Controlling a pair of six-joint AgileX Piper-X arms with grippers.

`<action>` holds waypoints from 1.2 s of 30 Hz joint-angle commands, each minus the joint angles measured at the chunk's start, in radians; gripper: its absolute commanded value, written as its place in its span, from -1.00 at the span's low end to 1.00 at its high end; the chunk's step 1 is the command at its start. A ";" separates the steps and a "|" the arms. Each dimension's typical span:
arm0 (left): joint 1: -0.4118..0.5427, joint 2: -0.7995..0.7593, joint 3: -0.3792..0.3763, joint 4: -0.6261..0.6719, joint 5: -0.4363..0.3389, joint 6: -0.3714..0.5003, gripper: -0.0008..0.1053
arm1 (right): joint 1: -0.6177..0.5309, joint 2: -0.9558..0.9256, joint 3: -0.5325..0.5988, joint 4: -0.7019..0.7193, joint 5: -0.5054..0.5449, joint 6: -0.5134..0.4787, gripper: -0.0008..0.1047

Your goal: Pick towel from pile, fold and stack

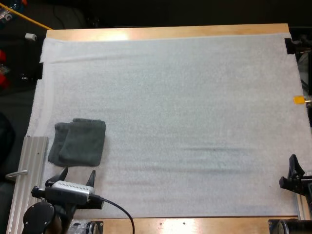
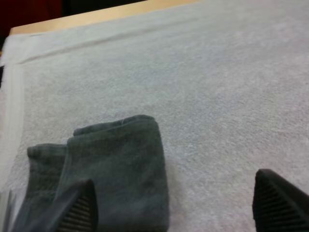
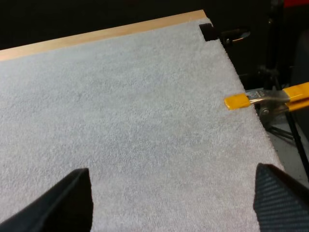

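Observation:
A folded stack of dark grey-green towels point(image 1: 78, 142) lies on the white mat point(image 1: 185, 107) near its left edge. My left gripper point(image 1: 77, 176) stands open just in front of the stack, its fingers point(image 1: 90, 178) apart and touching nothing. From the left wrist, the folded towels point(image 2: 113, 169) lie right ahead between and beyond the fingertips point(image 2: 79, 208). My right gripper point(image 1: 294, 171) rests at the mat's right front corner. Its fingers point(image 3: 277, 198) stand wide apart over bare mat point(image 3: 135, 121).
A ribbed metal rail point(image 1: 27, 170) runs along the table's left front edge beside the left arm. A black clamp point(image 1: 289, 46) holds the mat at the far right corner. The wooden table edge point(image 1: 165, 32) borders the far side.

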 commanded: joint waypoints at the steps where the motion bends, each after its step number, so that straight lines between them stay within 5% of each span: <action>1: -0.013 -0.140 0.000 -0.013 0.000 -0.005 0.22 | 0.000 -0.038 -0.003 -0.008 -0.001 0.001 0.29; 36: -0.041 -0.142 0.000 -0.013 0.000 -0.005 0.22 | 0.000 -0.038 -0.003 -0.008 -0.001 0.001 0.29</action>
